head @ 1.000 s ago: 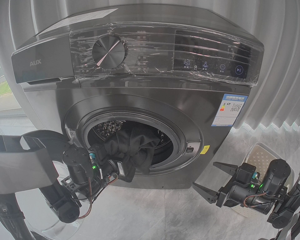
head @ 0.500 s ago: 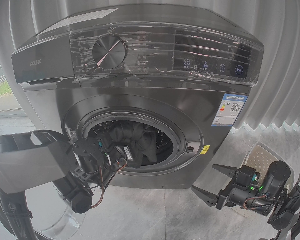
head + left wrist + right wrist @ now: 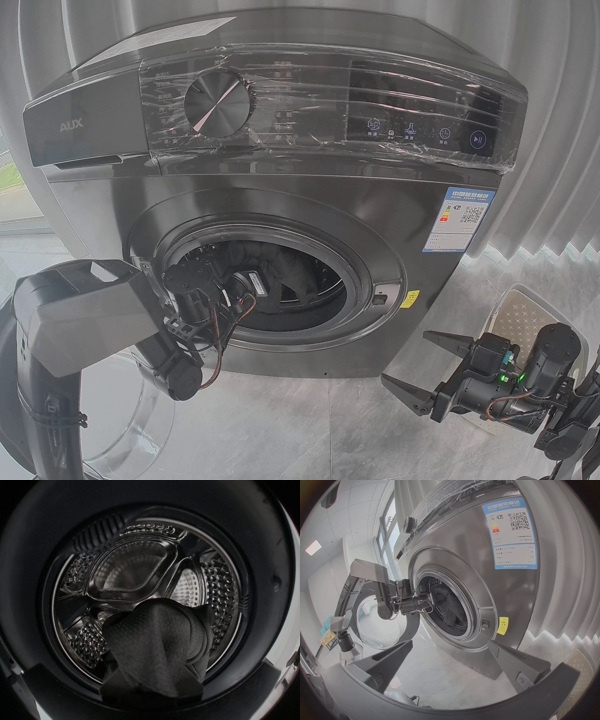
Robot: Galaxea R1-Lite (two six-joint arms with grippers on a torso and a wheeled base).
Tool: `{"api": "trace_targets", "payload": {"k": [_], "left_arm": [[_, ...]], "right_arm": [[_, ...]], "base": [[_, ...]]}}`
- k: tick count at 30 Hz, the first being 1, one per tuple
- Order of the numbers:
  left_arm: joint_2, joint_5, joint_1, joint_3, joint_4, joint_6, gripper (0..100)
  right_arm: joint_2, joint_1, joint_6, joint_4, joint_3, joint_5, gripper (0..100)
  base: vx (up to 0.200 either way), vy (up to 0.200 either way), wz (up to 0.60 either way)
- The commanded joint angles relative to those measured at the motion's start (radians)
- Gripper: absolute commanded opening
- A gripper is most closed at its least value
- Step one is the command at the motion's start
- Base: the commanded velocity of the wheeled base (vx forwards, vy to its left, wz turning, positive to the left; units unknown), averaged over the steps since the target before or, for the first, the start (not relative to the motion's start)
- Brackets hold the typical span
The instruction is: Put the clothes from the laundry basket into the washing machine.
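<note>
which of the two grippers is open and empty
The right gripper: jaws spread wide, nothing between them. The left gripper is at the mouth of the drum with the black garment.

One washing machine [image 3: 312, 194], one black garment [image 3: 162, 642], one basket [image 3: 522, 319].
</note>
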Motion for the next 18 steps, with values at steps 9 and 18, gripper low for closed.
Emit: {"api": "trace_targets", "payload": {"k": [9, 18], "left_arm": [[0.086, 0.0, 0.033, -0.205, 0.1, 0.0, 0], [0.129, -0.001, 0.052, -0.414, 0.246, -0.006, 0]], "right_arm": [[0.007, 0.008, 0.0, 0.0, 0.006, 0.0, 100], [0.007, 0.015, 0.0, 0.0, 0.006, 0.0, 100]], "base": [[0.0, 0.0, 0.0], [0.0, 0.0, 0.0]]}}
